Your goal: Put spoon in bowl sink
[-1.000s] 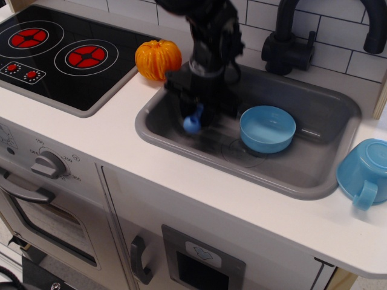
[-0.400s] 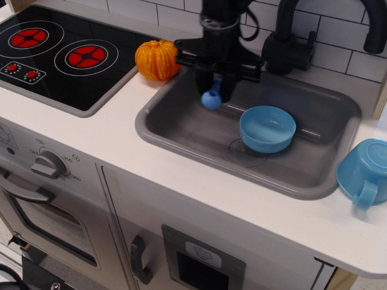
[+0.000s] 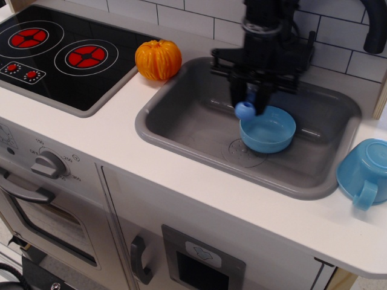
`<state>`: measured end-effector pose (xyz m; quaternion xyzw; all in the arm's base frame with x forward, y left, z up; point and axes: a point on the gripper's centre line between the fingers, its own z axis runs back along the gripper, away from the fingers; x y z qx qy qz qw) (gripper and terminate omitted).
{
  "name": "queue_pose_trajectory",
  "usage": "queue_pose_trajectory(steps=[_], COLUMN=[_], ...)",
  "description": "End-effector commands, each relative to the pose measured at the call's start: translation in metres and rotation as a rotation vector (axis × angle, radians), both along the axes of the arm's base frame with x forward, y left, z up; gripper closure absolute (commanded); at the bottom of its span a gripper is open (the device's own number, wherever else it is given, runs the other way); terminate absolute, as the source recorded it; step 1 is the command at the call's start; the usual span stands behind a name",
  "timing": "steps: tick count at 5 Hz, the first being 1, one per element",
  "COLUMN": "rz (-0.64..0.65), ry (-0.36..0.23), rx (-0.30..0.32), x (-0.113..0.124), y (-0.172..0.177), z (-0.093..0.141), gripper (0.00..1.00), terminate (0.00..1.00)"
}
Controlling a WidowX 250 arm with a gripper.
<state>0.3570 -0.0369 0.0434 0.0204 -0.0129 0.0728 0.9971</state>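
The grey sink (image 3: 181,130) holds the round light-blue bowl (image 3: 269,132) near its drain mark. My black gripper (image 3: 253,95) hangs over the bowl's left rim, shut on the spoon (image 3: 245,110). The spoon's blue knobbed handle end sticks out below the fingers; its grey scoop is hidden by the gripper. The spoon is held above the sink floor, at the bowl's left edge.
An orange toy pumpkin (image 3: 158,59) sits on the counter left of the sink. A light-blue cup (image 3: 364,172) with a handle stands at the right. A black faucet (image 3: 290,45) rises behind the sink. A stove top (image 3: 54,54) lies at the far left.
My gripper has risen from the sink's left floor and moved right with the spoon, from beside the pumpkin side to the bowl's left rim.
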Motion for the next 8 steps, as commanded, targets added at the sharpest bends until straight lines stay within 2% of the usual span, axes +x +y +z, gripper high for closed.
queue_pose_trajectory(steps=[1,2,3,5,6,8], rz=[0.023,0.028,0.031,0.056,0.044,0.046], ry=[0.05,0.045,0.021,-0.02,-0.098,-0.199], rx=[0.007,0.022,0.01,-0.003,-0.02,-0.068], x=[0.011,0.011,0.011,0.017,0.016,0.017], y=[-0.008,-0.008,-0.009,-0.007,-0.007,0.001], z=[-0.012,-0.02,-0.014,-0.003,0.015,0.069], gripper=[1.0,1.0,0.0,0.0,0.0,0.0], terminate=[0.0,0.0,0.0,0.0,0.0,0.0])
